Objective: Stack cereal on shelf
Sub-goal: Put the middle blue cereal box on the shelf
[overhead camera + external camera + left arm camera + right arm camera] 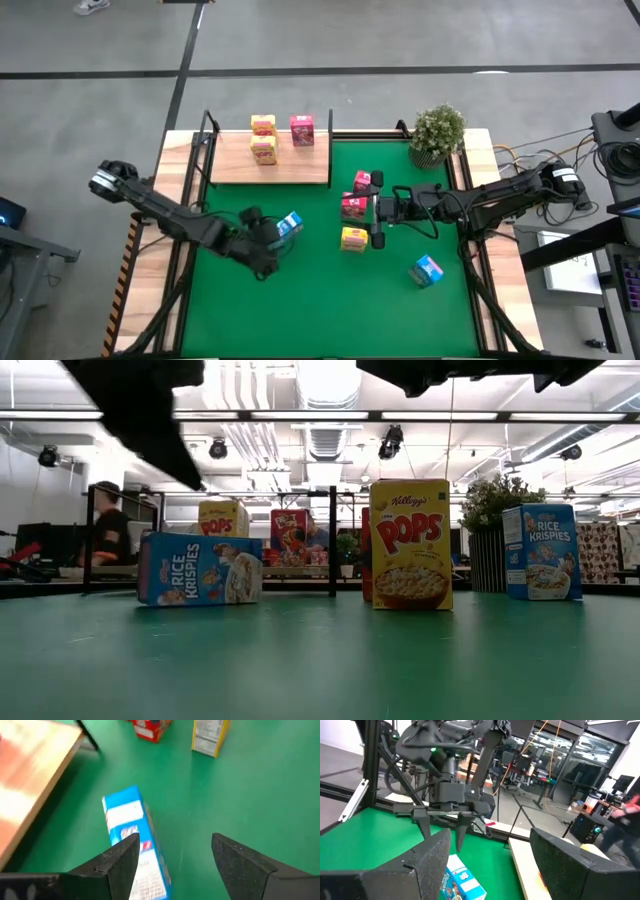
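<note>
Now the left gripper hangs part open just beside a lying blue box, empty; the right gripper, open and empty, hovers near the pink box.

The shelf, a flat light-wood board with thin black posts at its ends, is laid along the far edge of the green mat. On it two yellow cereal boxes are stood one behind the other near the middle, and a pink box is stood just beside them. Out on the mat, two pink boxes are set close together near the shelf's end, with a yellow box just beyond them. One blue box is laid on its side in front of the shelf, and another blue box is found well apart from it.
</note>
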`<state>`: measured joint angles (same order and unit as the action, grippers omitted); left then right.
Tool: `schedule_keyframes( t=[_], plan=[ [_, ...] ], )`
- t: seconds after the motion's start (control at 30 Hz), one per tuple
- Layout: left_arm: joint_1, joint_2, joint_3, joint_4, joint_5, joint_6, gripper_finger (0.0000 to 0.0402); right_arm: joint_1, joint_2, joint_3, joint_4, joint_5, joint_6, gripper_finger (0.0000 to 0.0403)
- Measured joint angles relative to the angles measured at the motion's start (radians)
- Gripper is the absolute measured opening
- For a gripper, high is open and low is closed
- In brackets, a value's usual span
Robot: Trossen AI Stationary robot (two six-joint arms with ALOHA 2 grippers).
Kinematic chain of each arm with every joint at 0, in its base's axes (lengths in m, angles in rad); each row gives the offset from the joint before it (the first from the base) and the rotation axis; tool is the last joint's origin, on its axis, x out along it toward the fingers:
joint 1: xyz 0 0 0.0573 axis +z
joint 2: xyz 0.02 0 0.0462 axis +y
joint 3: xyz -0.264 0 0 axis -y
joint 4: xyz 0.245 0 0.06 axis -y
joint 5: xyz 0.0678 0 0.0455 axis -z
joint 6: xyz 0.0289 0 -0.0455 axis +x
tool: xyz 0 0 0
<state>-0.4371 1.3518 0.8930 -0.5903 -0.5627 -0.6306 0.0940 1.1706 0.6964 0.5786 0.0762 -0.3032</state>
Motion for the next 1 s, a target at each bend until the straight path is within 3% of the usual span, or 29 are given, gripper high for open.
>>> schedule_keyframes(
  t=[0.1,0.27,0.5,0.77,1.0],
  plan=[
    [-0.073,-0.027,-0.064,0.004,-0.074,-0.129,0.0231,0.000,0.000,0.000,0.002,0.000,0.001,0.0263],
    [-0.170,-0.057,-0.157,-0.007,-0.084,-0.316,0.0232,0.000,0.000,0.000,0.002,-0.002,0.017,0.0263],
    [-0.197,-0.071,-0.238,0.005,-0.135,-0.449,0.0254,0.000,0.000,0.000,0.002,-0.005,0.015,0.0263],
    [-0.197,-0.028,-0.374,0.208,-0.163,-0.448,0.0288,0.000,0.001,0.000,0.002,-0.005,0.014,0.0263],
    [-0.197,0.009,-0.450,0.377,-0.274,-0.444,0.0290,0.000,0.002,0.000,0.002,-0.005,0.004,0.0263]
  ],
)
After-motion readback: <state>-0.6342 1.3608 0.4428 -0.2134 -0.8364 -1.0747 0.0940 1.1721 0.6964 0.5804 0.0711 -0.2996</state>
